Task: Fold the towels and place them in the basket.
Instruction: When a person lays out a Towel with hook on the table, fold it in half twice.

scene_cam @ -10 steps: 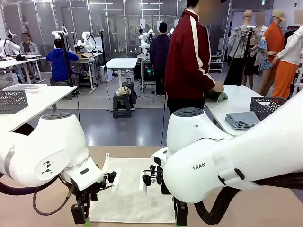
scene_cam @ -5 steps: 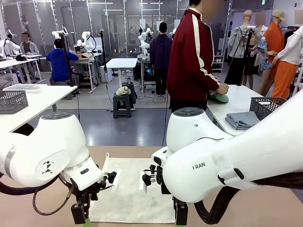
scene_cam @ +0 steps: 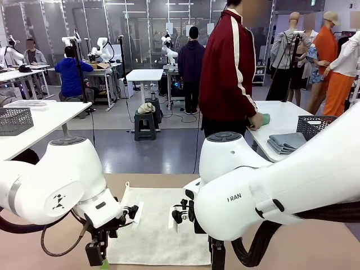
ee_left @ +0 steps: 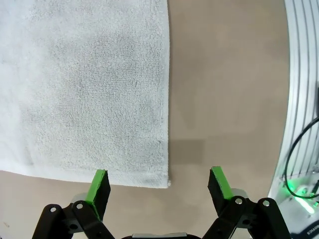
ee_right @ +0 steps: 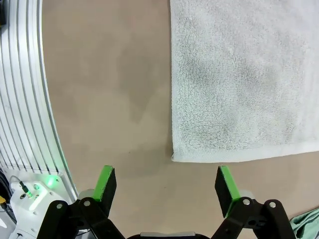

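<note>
Listing by view.

Front view: one cream-white towel (scene_cam: 157, 230), flat and unfolded on the counter (scene_cam: 146, 179) between my two arms, with a small loop at its far left corner. My left claw (scene_cam: 97, 256) and right claw (scene_cam: 216, 257) hang low at its near corners. My own arms hide the fingertips and part of the near edge.

Left wrist view: left claw (ee_left: 158, 172) released, jaws wide, with the towel's (ee_left: 89, 89) near corner lying between the pads. I cannot tell the height above it.

Right wrist view: right claw (ee_right: 165, 169) released likewise, with the other near corner of the towel (ee_right: 239, 79) between its pads.

Handling, by my judgement: light, soft, limp terry that will sag and drag. I would pinch each corner at the hem.

Green cloth (ee_right: 306, 221): a sliver cut off at the frame edge. I cannot tell whether it is the mint towel.
</note>
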